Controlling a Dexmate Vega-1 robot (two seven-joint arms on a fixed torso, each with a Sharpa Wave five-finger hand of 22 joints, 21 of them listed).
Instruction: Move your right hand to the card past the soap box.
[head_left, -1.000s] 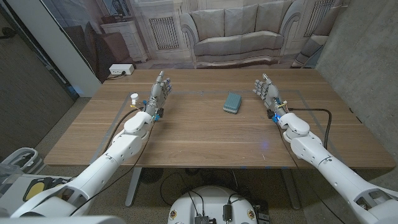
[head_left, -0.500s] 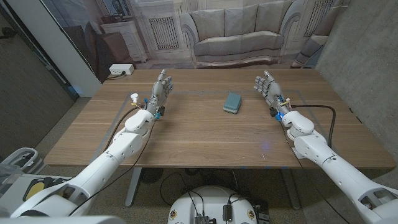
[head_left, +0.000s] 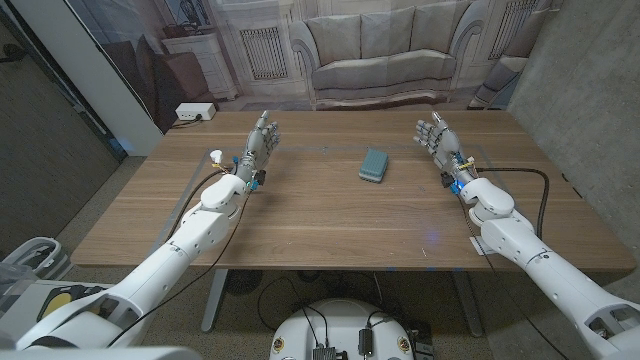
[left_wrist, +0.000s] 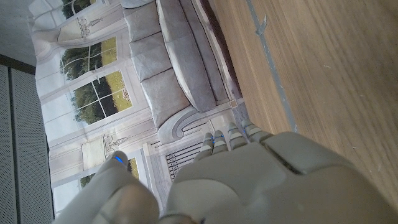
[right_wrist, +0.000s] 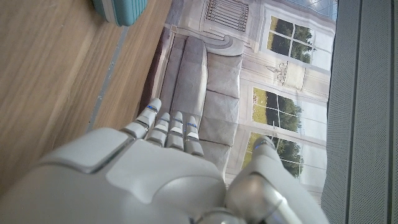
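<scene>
The teal soap box (head_left: 374, 164) lies on the wooden table (head_left: 330, 220) just past its middle; its corner also shows in the right wrist view (right_wrist: 122, 10). My right hand (head_left: 438, 139) stands to the right of the box, well apart from it, fingers apart and reaching up, holding nothing; its back shows in its own wrist view (right_wrist: 155, 168). My left hand (head_left: 259, 143) stands at the far left of the table, fingers spread, empty, and its back shows in the left wrist view (left_wrist: 236, 180). A small white flat piece (head_left: 478, 245) lies beside my right forearm near the front edge.
A small white item (head_left: 215, 155) is mounted on my left wrist. A black cable (head_left: 530, 185) loops on the table at the right edge. A white power strip (head_left: 194, 112) lies on the table's back left corner.
My right hand and arm have drifted a little to the right, away from the soap box. The left hand and the box have stayed put.
</scene>
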